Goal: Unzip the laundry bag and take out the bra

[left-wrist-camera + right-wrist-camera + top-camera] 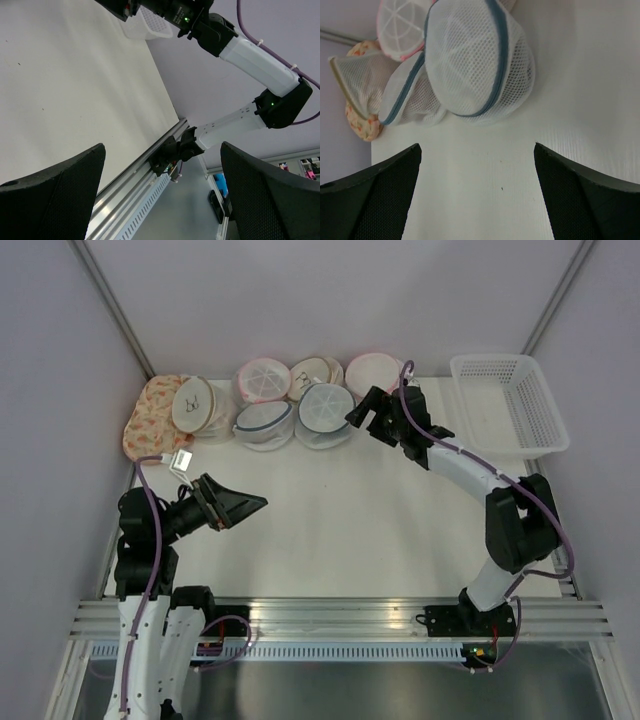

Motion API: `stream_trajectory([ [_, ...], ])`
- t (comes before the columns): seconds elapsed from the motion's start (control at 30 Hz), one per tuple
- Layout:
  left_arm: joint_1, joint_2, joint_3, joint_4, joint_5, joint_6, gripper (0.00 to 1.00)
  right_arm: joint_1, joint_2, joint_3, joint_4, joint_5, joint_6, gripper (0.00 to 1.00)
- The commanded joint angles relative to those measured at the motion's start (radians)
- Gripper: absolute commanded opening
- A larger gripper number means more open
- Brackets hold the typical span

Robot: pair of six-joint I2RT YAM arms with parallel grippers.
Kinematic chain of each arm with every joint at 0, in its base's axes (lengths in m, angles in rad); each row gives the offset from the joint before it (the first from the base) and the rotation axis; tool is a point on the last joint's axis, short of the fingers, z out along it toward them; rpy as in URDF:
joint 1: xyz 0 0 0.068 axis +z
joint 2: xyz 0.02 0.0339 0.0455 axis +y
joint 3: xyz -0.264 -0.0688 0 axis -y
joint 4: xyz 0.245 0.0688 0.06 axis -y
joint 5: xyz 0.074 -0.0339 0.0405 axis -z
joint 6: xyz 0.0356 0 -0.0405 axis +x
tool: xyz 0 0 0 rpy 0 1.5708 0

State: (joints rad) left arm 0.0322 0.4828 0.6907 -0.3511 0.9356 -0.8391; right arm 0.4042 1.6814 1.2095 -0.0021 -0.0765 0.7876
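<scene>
Here we are looking down on a white tabletop (330, 530) sitting inside a booth of pale lilac-grey walls (300, 300), with thin metal struts running up the two far corners and an aluminium rail (340, 612) lying along the near edge, where the arm bases are bolted. The surface is showing a few tiny dark specks. The laundry bag (326, 410), a white mesh dome with a grey-blue zipper rim, is resting in the cluster along the far wall, touching a second blue-rimmed bag (263, 424) on its left. We cannot tell what the mesh is hiding. Behind them, pink-rimmed bags (262, 380) and beige-rimmed bags (197, 405) are crowding together beside a floral pouch (150, 418) in the far left corner. A white plastic basket (510, 405) is standing in the far right corner. The right gripper (362, 410) is hovering just beside the laundry bag, jaws spread wide and holding nothing. The left gripper (243, 506) is hanging well apart over bare table, equally wide and empty.
</scene>
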Motion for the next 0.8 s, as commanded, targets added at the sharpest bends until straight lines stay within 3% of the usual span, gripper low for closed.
stream_trajectory([
  [0.0, 0.002, -0.012, -0.010, 0.004, 0.029, -0.011, 1.00, 0.016, 0.069, 0.076, -0.046, 0.222, 0.137, 0.98],
  [0.2, 0.002, -0.016, -0.019, -0.005, 0.026, -0.009, 1.00, 0.051, 0.221, 0.153, -0.006, 0.212, 0.289, 0.98],
  [0.43, 0.002, -0.019, -0.022, -0.025, 0.029, 0.003, 1.00, 0.107, 0.389, 0.283, 0.079, 0.181, 0.328, 0.93],
  [0.6, 0.002, -0.021, -0.028, -0.034, 0.028, 0.011, 1.00, 0.110, 0.434, 0.280, 0.186, 0.173, 0.349, 0.75],
  [0.73, 0.002, -0.026, -0.037, -0.032, 0.028, 0.012, 0.99, 0.108, 0.416, 0.230, 0.261, 0.196, 0.305, 0.48],
  [0.77, 0.002, -0.027, -0.039, -0.034, 0.026, 0.014, 1.00, 0.110, 0.408, 0.216, 0.292, 0.201, 0.279, 0.32],
])
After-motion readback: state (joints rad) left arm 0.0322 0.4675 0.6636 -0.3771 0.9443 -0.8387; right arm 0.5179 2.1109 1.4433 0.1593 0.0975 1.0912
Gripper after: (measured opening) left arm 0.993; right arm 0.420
